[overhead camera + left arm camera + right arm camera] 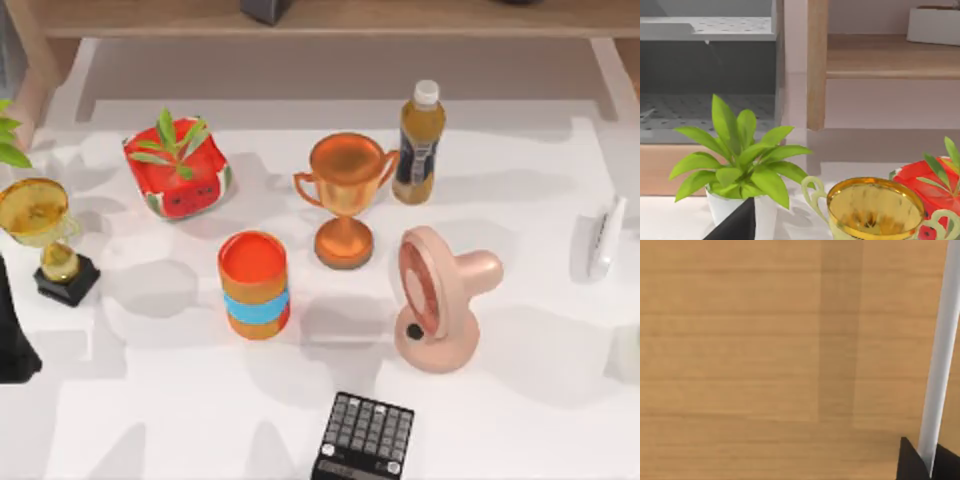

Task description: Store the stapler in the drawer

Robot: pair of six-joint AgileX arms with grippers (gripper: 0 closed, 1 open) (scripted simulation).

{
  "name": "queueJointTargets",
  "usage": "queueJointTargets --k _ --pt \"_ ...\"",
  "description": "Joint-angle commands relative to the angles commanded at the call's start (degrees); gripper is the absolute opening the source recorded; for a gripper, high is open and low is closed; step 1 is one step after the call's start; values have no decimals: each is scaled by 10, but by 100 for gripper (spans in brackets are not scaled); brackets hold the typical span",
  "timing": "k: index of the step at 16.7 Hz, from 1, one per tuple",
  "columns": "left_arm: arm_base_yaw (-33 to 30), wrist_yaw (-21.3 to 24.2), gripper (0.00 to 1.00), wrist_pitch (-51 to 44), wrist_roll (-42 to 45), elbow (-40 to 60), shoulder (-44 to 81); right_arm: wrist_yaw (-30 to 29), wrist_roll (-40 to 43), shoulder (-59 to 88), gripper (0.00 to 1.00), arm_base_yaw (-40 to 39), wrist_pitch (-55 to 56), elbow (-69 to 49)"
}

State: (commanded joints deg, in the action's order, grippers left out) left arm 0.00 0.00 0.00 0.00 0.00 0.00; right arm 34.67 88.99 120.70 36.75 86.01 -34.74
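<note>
White stapler [604, 238], table's [520, 400] right edge

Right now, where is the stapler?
In the top view the stapler lies near the table's right edge, to the right of the pink fan and apart from it.

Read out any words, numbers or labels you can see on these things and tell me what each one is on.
No text can be read.
Amber bottle with white cap: its dark label carries print too blurred to read.
Black keypad calculator: key markings too small to read.
Slim white stapler: no marking visible.
</note>
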Motion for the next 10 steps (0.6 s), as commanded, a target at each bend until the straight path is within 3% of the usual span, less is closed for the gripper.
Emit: queueJointTargets --k 10 --pt "0 0 100 0 0 0 0 40 -1 -26 0 40 45 70"
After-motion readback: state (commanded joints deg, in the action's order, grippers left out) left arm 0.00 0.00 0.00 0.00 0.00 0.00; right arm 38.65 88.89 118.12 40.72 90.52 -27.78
